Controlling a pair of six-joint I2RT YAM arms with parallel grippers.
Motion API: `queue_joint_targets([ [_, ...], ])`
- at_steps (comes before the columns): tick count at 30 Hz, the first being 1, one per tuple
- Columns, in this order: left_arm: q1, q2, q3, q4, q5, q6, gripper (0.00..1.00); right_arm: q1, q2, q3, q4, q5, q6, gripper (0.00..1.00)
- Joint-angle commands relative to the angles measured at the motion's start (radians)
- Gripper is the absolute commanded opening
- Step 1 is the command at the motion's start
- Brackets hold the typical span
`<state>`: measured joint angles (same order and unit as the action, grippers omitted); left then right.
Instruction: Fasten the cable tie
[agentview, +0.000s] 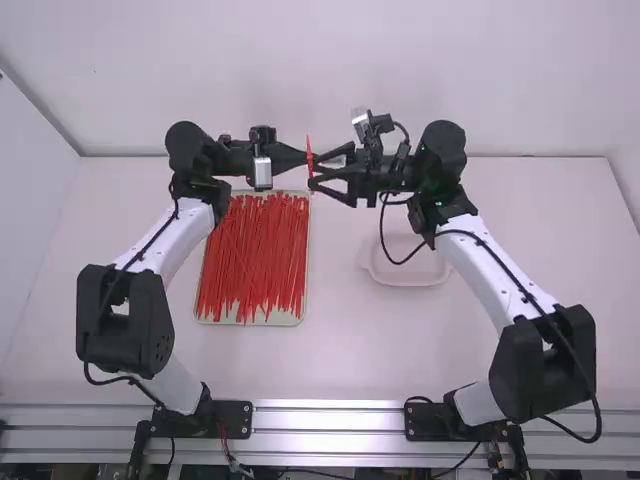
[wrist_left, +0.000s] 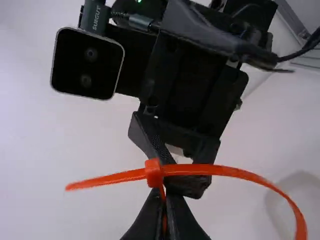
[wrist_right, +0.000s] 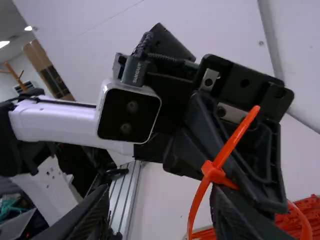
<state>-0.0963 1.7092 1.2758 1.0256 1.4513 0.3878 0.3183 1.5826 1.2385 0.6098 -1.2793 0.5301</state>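
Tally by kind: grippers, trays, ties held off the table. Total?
Grippers: 2, left gripper and right gripper
Trays: 2, tan tray under the tie pile, and white tray
Held cable tie: 1
Total: 5, pile not counted

The cable tie (wrist_left: 200, 171) is smooth, faintly glossy red plastic. My right fingers (wrist_left: 149, 139) are matt black plastic with a fine ribbed grain. The bench (agentview: 560, 220) is smooth, matt white.
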Motion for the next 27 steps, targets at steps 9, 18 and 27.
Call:
queue_joint_targets([
  [9,-0.021,-0.002,-0.007,0.029,0.109,-0.109,0.02,-0.051,-0.006,0.023,0.005,-0.015,0.024,0.58],
  [18,-0.033,-0.002,-0.007,0.024,0.112,-0.111,0.02,-0.074,-0.006,0.023,0.013,0.013,0.077,0.64],
  [27,-0.050,-0.002,-0.007,0.026,0.100,-0.104,0.02,-0.070,-0.006,0.023,0.042,0.044,0.183,0.64],
])
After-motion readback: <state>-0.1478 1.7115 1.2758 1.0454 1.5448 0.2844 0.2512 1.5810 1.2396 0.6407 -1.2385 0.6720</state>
